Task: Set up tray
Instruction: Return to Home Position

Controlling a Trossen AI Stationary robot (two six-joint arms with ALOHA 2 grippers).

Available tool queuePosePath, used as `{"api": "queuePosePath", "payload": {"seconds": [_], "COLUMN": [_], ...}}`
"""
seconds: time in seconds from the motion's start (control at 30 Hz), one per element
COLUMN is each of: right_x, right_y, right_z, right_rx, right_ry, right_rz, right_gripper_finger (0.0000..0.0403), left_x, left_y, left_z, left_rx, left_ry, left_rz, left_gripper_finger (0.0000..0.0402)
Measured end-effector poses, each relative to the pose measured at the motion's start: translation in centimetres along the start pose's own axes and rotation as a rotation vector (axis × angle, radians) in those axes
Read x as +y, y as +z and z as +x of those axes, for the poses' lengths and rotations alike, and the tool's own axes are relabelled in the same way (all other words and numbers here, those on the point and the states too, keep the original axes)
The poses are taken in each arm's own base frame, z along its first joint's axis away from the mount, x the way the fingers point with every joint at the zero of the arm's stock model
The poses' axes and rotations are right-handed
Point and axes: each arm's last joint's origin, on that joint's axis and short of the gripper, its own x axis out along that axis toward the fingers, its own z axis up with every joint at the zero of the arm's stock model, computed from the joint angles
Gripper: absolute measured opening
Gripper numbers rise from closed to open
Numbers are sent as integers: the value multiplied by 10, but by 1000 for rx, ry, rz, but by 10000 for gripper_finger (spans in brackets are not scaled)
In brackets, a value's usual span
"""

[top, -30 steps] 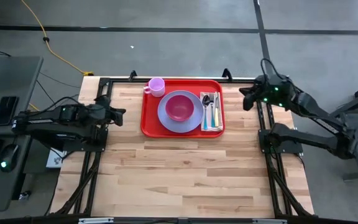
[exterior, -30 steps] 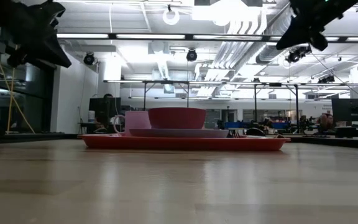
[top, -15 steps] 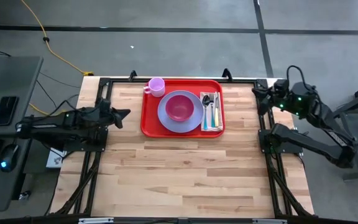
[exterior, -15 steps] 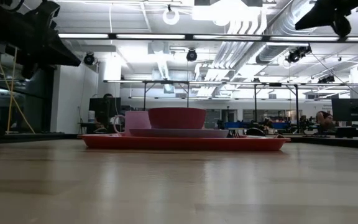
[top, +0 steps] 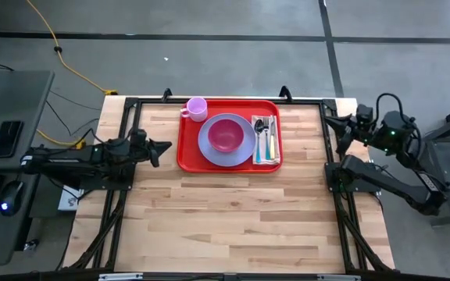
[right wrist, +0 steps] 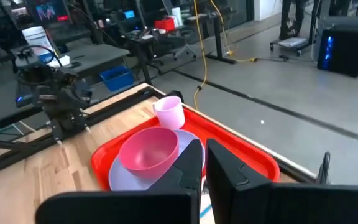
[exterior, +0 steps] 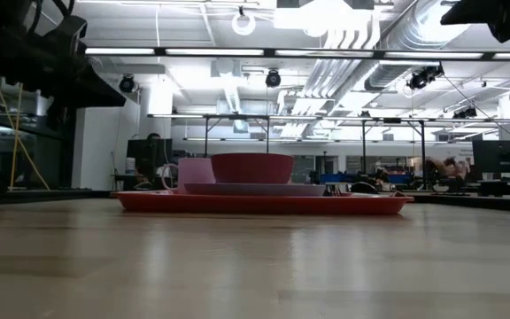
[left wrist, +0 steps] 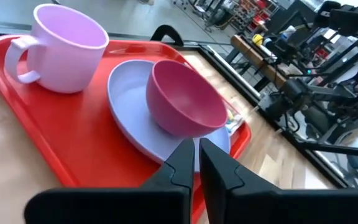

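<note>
The red tray (top: 187,158) lies at the far middle of the wooden table. On it rest a lavender plate (top: 206,147) with a pink bowl (top: 225,134), a lavender mug (top: 197,108) at its far left corner, and a napkin with cutlery (top: 266,142) along its right side. My left gripper (top: 162,147) hovers shut over the table's left edge, pointing at the tray (left wrist: 73,137), with nothing between its fingers. My right gripper (top: 337,129) hangs shut above the table's far right corner, also facing the tray (right wrist: 253,155).
Black frame rails (top: 123,187) run along the table's left and right edges. A desk with a keyboard, mouse and phone (top: 6,139) stands left of the table. A yellow cable (top: 61,55) lies on the floor beyond. Bare wood (top: 233,218) fills the near half.
My left gripper has sunk lower over the table's left edge and levelled out, still pointing at the tray. My right gripper has drawn back from beside the tray toward the table's right edge, rising a little. The tray and what lies on it have stayed still.
</note>
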Motion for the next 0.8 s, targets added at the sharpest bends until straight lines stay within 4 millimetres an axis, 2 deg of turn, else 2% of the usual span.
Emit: {"api": "queuePosePath", "payload": {"seconds": [0.1,0.2,0.37,0.53,0.8], "right_x": [-1,-5,-12,-19,-28], "right_y": [-7,-21,-48,-76,-112], "right_z": [-5,1,23,45,74], "right_rx": [0,-50,-132,-88,-134], "right_ry": [-4,8,34,23,44], "right_rz": [27,63,96,147,216], "right_gripper_finger": [0,0,0,0,0], "left_x": [4,7,6,5,5], "left_y": [-6,-11,-12,-12,-13], "left_z": [2,4,5,5,5], "left_rx": [14,23,30,46,65], "left_ry": [12,17,-24,-40,-60], "left_rz": [6,-6,-20,-26,-26], "left_gripper_finger": [56,56,56,56,56]}}
